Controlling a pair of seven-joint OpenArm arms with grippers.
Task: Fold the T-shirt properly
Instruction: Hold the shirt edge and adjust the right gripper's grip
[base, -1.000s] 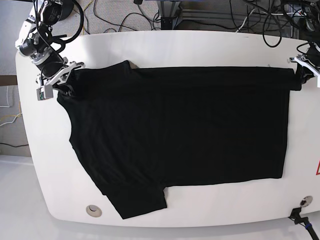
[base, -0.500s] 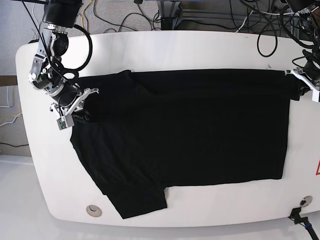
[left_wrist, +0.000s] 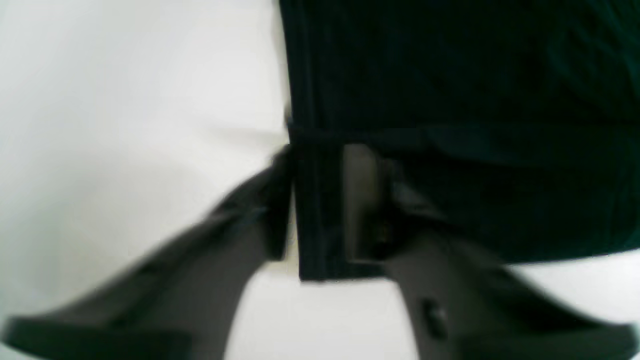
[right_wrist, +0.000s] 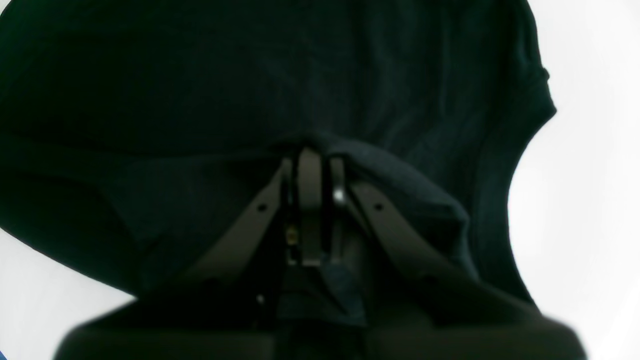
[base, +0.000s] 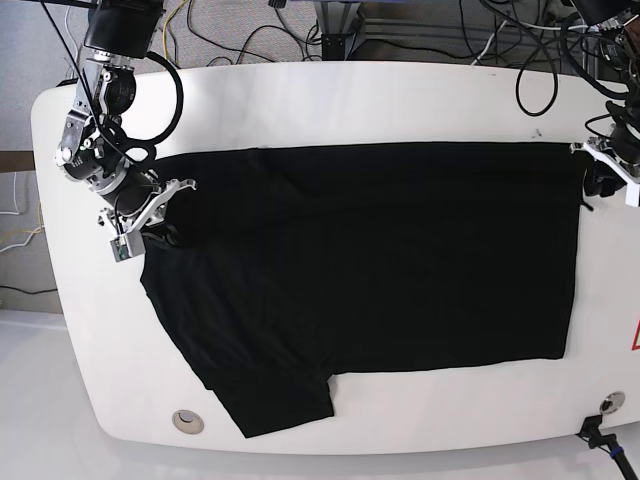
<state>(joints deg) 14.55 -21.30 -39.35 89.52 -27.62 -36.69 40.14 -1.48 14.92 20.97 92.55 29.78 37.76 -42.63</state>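
Note:
The black T-shirt lies spread on the white table, plain side up, with no print showing. One sleeve points to the front left. My right gripper is at the shirt's left shoulder end. In the right wrist view its fingers are pressed together, and the gripper pinches a raised fold of the T-shirt. My left gripper is at the far right hem corner. In the left wrist view the hem band of the T-shirt is between its parted fingers.
A round metal grommet sits in the table near the front left edge. A red sticker is at the right edge, with a black clamp at the front right. Cables lie behind the table.
My right gripper has pulled the shoulder cloth toward the front and slightly right. My left gripper has moved a little toward the front with the hem. The folded strip along the far edge has shifted forward.

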